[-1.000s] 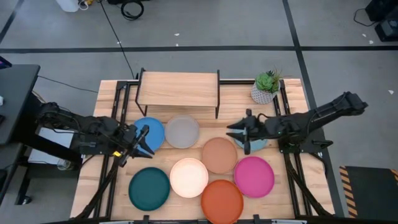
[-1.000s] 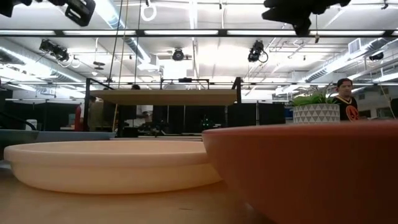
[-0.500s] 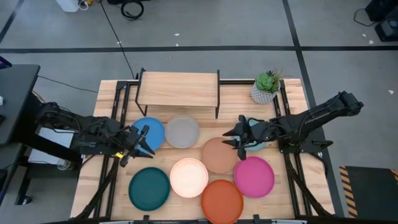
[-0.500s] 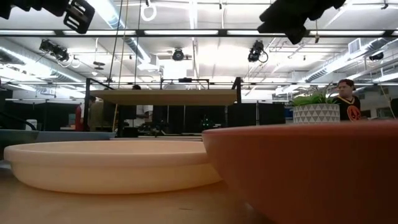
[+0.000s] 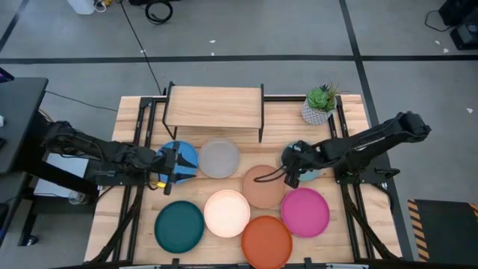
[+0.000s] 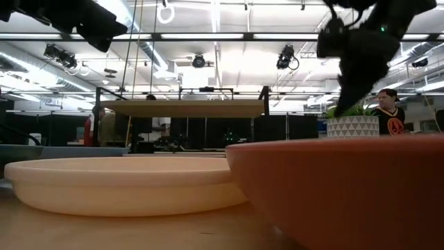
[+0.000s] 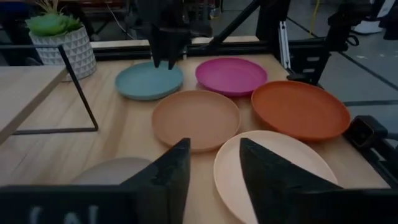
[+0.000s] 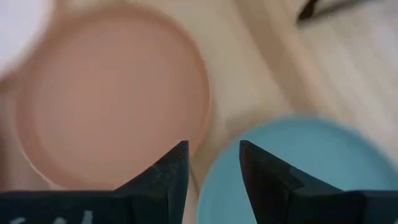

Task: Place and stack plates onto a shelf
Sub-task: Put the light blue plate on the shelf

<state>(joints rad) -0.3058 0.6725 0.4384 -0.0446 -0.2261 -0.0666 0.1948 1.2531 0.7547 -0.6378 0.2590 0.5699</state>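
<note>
Right gripper (image 5: 290, 169): fingers spread, pointing down over the near rim of the light blue plate (image 7: 149, 81), beside the peach plate (image 5: 263, 187); the arm hides most of that plate from above.
Left gripper (image 5: 173, 161): fingers parted, holding nothing, over the blue plate (image 5: 183, 153), which it partly covers.
Shelf (image 5: 213, 107): bare top, at the desk's (image 5: 351, 112) far edge.
Other plates: grey (image 5: 219, 158), cream (image 5: 227, 213), teal (image 5: 179, 226), orange (image 5: 267, 240) cut off at the frame edge, magenta (image 5: 305, 211).

Wooden table (image 5: 134, 112) carries the shelf (image 5: 214, 106) at the far edge, a potted plant (image 5: 320, 104) far right, and eight plates (image 5: 227, 212) spread nearer.
</note>
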